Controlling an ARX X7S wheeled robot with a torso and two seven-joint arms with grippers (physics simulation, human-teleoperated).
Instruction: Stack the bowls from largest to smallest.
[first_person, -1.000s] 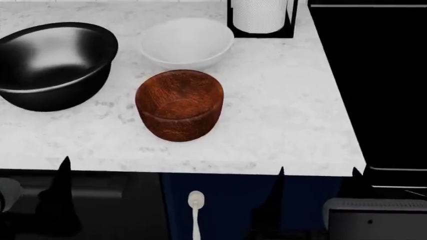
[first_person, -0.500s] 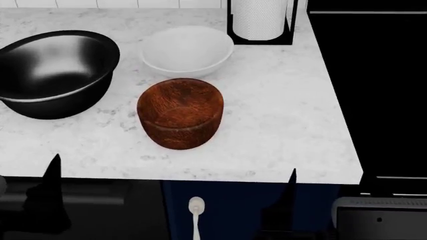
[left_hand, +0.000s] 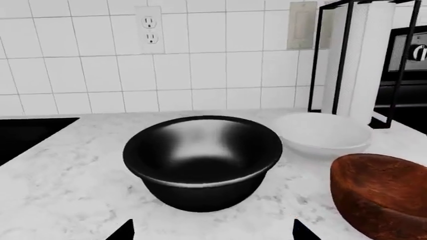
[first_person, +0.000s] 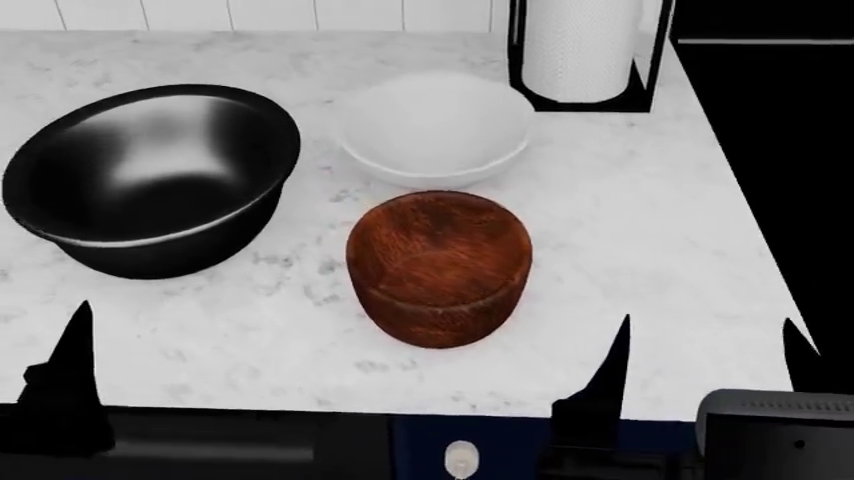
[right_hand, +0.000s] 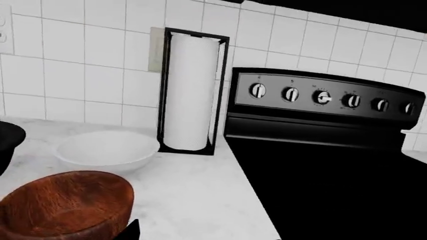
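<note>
Three bowls stand on the white marble counter (first_person: 641, 250). The large glossy black bowl (first_person: 154, 175) is at the left, the white bowl (first_person: 434, 125) behind the middle, and the reddish-brown wooden bowl (first_person: 441, 265) in front of the white one. All stand apart and empty. My left gripper (left_hand: 213, 231) is open and empty at the counter's front edge, facing the black bowl (left_hand: 200, 160); one of its fingers (first_person: 74, 375) shows in the head view. My right gripper (first_person: 707, 340) is open and empty at the front edge, right of the wooden bowl (right_hand: 67, 205).
A white paper-towel roll in a black holder (first_person: 581, 45) stands at the back right of the counter, behind the white bowl (right_hand: 107, 150). A black stove (right_hand: 327, 150) adjoins the counter's right edge. A tiled wall (left_hand: 200, 55) with an outlet closes the back.
The head view has shifted, so the bowls now appear lower and further right. The bowls keep their places on the counter. Both grippers stay open at the front edge.
</note>
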